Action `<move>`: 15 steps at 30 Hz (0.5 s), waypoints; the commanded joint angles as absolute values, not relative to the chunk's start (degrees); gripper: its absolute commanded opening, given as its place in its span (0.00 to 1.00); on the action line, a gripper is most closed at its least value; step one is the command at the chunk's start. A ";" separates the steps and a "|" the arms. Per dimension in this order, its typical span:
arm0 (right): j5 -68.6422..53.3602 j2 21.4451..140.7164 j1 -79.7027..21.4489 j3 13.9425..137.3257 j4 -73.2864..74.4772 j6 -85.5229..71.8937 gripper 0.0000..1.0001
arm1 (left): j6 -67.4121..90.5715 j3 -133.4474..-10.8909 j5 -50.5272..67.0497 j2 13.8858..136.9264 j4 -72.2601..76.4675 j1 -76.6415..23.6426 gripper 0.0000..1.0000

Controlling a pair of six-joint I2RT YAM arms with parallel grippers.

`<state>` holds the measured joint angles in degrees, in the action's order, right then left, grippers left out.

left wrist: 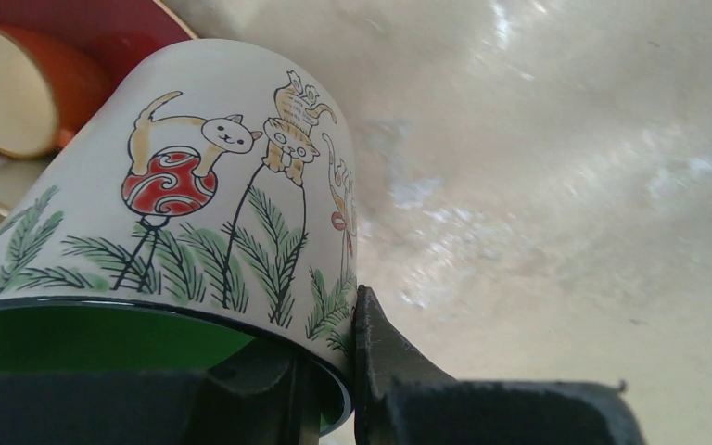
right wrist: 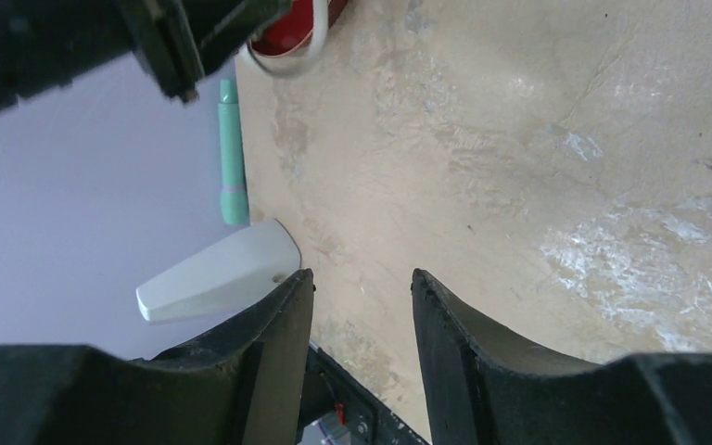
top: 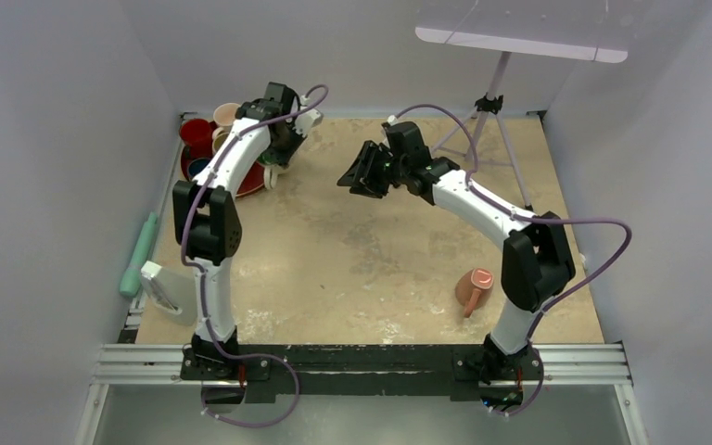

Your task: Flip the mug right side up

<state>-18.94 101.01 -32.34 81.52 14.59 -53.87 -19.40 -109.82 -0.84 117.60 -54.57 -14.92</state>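
Left gripper (left wrist: 324,362) clamps the rim of the mug (left wrist: 213,185), 1 finger inside, mouth toward the wrist, base pointing away, while right gripper (right wrist: 362,283) hangs apart, empty, farther off.

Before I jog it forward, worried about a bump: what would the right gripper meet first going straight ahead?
The open right gripper would likely meet bare beige tabletop first, beside the white wedge-shaped block; depth unclear.
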 commanded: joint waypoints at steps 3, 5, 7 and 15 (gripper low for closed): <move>-16.39 97.14 -32.24 83.07 15.92 -51.27 0.47 | -29.22 -127.77 -7.49 124.97 -56.58 -10.72 0.00; -16.22 97.09 -32.26 83.19 16.14 -51.24 0.47 | -30.09 -130.13 -5.02 126.99 -58.32 -9.96 0.00; -16.10 97.08 -32.28 83.23 16.34 -51.28 0.47 | -31.02 -130.61 -3.35 128.06 -59.40 -9.76 0.00; -15.48 96.80 -32.31 82.98 17.08 -51.31 0.46 | -31.97 -129.67 -4.85 130.00 -61.09 -9.03 0.00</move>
